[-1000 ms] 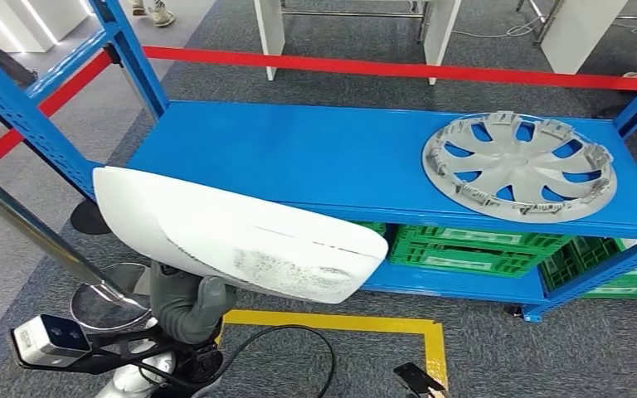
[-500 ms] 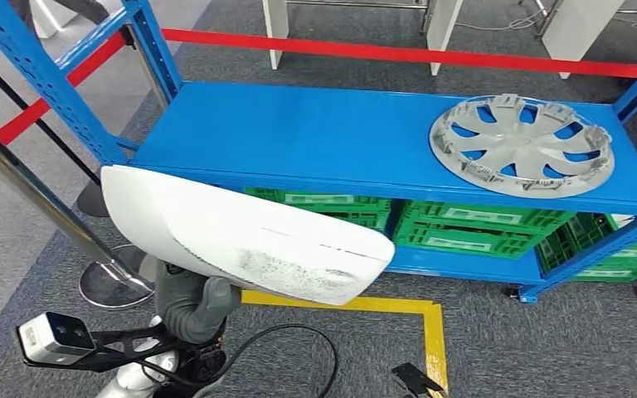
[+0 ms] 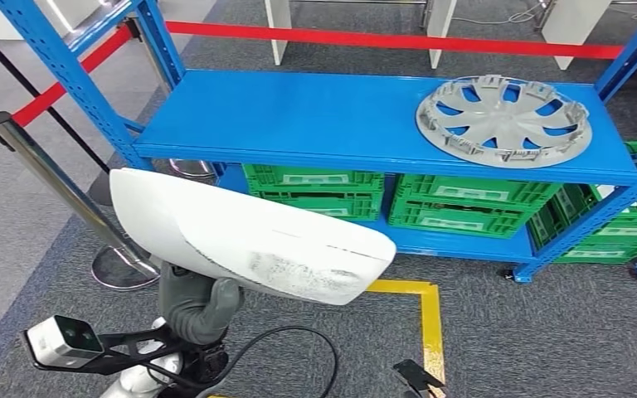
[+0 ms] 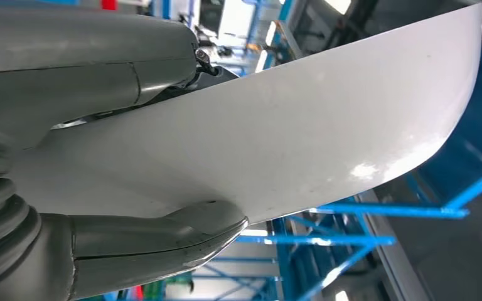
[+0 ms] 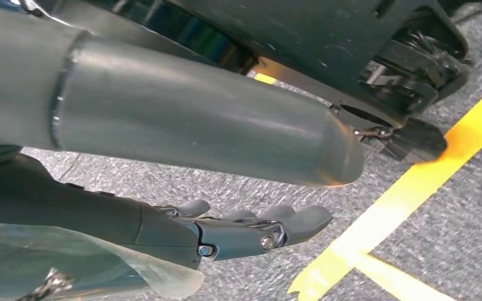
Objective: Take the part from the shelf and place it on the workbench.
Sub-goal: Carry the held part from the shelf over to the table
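A large white curved panel, the part (image 3: 249, 236), is held low in front of me by my left hand (image 3: 195, 303), which grips it from beneath. In the left wrist view the part (image 4: 301, 132) lies between the thumb and the fingers (image 4: 157, 241) of my left hand (image 4: 100, 75). It hangs over the grey carpet, apart from the blue shelf (image 3: 299, 116). My right hand (image 5: 182, 119) hangs by my side above the floor, fingers (image 5: 251, 229) spread and holding nothing.
A grey wheel cover (image 3: 503, 118) lies on the shelf's top board at the right. Green crates (image 3: 456, 203) fill the lower level. A metal stanchion post (image 3: 58, 182) with a red belt stands to my left. Yellow tape (image 3: 430, 323) marks the carpet.
The whole view has shifted: the shelf now sits farther off and its lower level with the crates shows. The part stays in my left hand as before.
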